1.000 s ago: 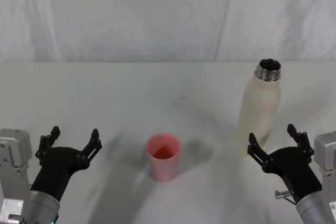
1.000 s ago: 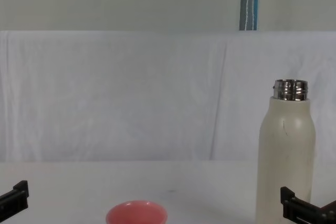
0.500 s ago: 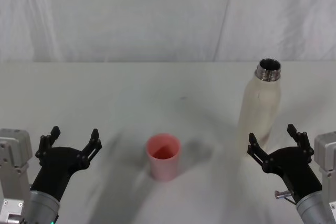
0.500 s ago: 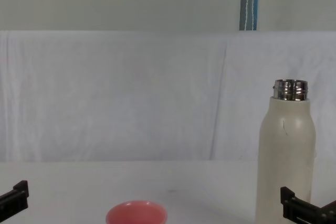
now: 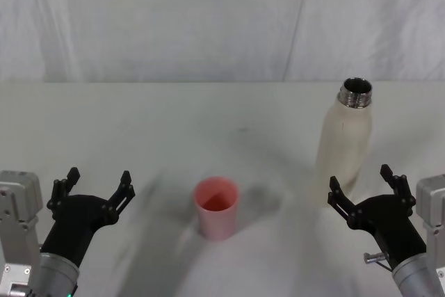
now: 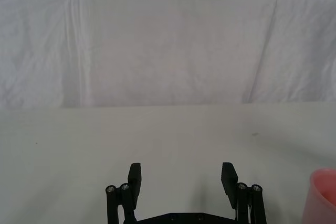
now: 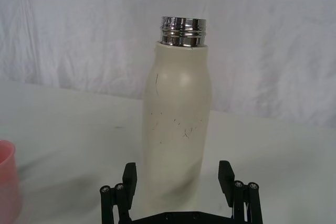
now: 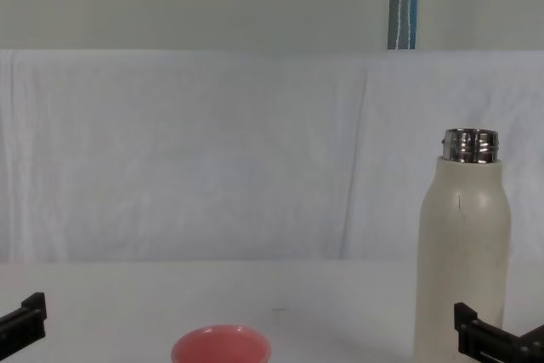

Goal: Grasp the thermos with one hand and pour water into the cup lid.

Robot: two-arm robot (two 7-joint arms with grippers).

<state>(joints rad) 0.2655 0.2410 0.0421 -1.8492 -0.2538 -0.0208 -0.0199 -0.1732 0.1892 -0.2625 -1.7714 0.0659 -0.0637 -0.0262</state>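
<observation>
— Cream-white and matte, the thermos (image 5: 345, 145) is standing upright on the desk (image 5: 139, 130) at the robot's right, its steel neck uncapped. Is anything gripping it?

— Nothing is touching it. The right pincer (image 5: 361, 189) is hovering just in front of the bottle's base, its fingers (image 7: 129, 174) spread wide and holding nothing. In the right wrist view the bottle body is sitting roughly centred in the gap between them, a little toward one side, but farther off than the fingertips.

— And the cup lid (image 5: 216, 207)?

— It is sitting upright near the middle of the desk, well apart from the thermos, toward the robot's left of it. I am seeing no water in it, though the inside is partly in shade.

— What is the left arm doing?

— The left pincer (image 5: 95, 187) is waiting low at the robot's left, also wide open and empty, with the pink cup just at the edge of its wrist view.

— So which step is this?

— I am judging it as the approach, before any grasp. The next move is calling for the right pincer to push forward until the bottle body is lying between the fingers, then close firmly around it. The matte wall is rounded and the bottle is tall, so a grip too low is risking a tip during the lift toward the cup.
</observation>
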